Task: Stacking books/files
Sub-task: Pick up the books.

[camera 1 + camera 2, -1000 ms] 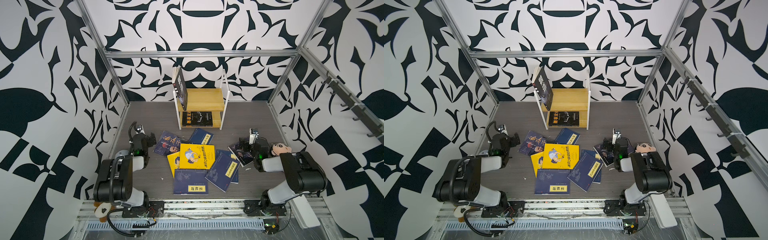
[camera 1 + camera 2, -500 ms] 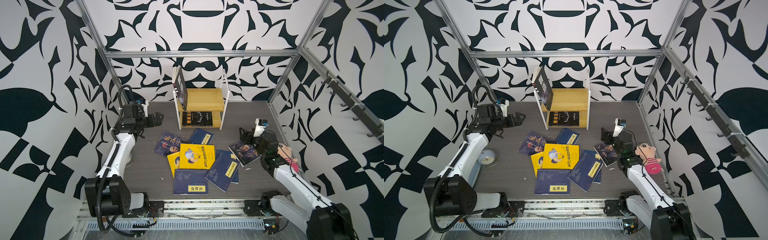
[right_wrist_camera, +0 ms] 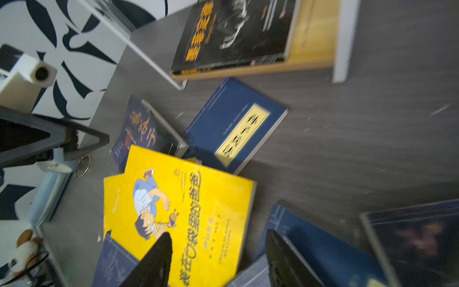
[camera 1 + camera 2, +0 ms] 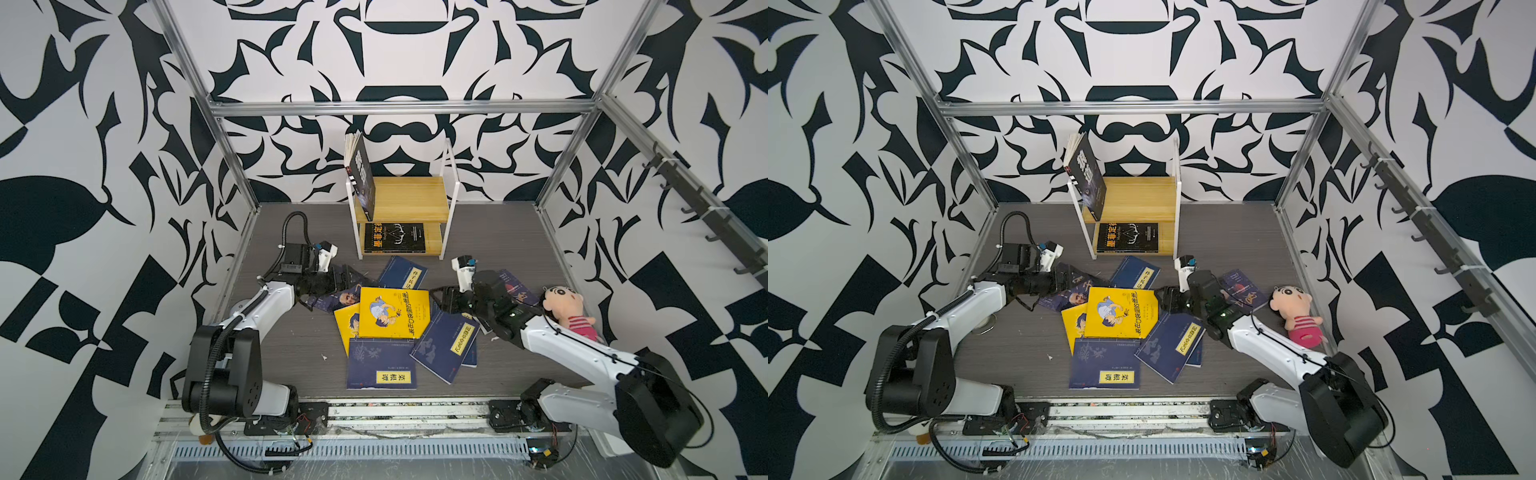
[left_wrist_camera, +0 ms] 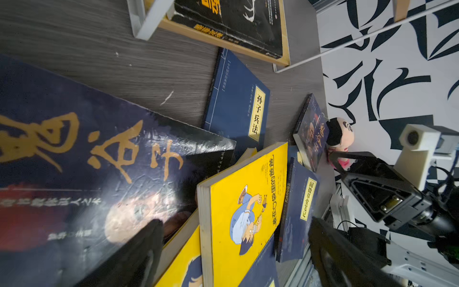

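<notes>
— Counting the thin paperbacks on the grey wood-grain table (image 4: 291,353), what do both top views give?

— Eight. Four are navy blue with yellow title labels: the far navy book (image 4: 402,272), the near navy book (image 4: 380,365) close to the table's near edge, the tilted navy book (image 4: 449,343) at right, and the lower navy book (image 4: 471,359) peeking from under it. Two are bright yellow with a cartoon boy: the top yellow book (image 4: 392,311) lies on the under yellow book (image 4: 348,328). Two are dark purple-blue with an old man's face: the left face book (image 4: 340,298) and the right face book (image 4: 515,286).

— And the small wooden two-tier rack with a white frame (image 4: 411,197), far centre?

— Two: a flat black book (image 4: 392,237) lies on its low tier. Only the top views take in the leaning black book (image 4: 361,176) on the upper tier.

— The wrist views?

— Left wrist: the left tool (image 5: 234,223) is spread wide and empty, one finger (image 5: 139,251) over the left face book. Right wrist: the right tool (image 3: 217,236) is about half open, jaws either side of the top yellow book's right edge, nothing clamped. Only that view shows a pale-blue oblong case (image 3: 49,191) at the table's left edge.

— Open room?

— Bare table near left of the pile and far right of the rack. A black-haired plush doll (image 4: 567,309) sits by the right wall.
</notes>
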